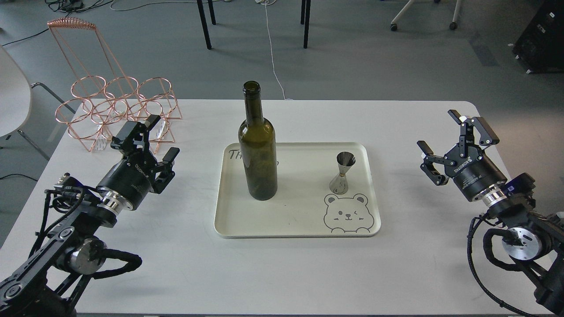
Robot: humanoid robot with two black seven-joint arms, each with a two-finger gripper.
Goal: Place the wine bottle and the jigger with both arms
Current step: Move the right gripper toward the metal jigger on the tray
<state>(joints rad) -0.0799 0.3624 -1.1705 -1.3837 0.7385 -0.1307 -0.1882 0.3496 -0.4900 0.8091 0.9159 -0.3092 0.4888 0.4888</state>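
The wine bottle (258,149), tall and dark olive-green, stands upright on the left half of a cream tray (370,220). The jigger (344,173), a small silver hourglass cup, stands upright on the tray's right half, just above a printed bear. My left gripper (162,137) hovers left of the tray, open and empty, well apart from the bottle. My right gripper (451,136) sits right of the tray, fingers spread open, holding nothing.
A copper wire bottle rack (116,108) stands at the table's back left corner, just behind my left gripper. The white table (286,273) ends at its far edge (308,100); chair and table legs stand on the floor beyond.
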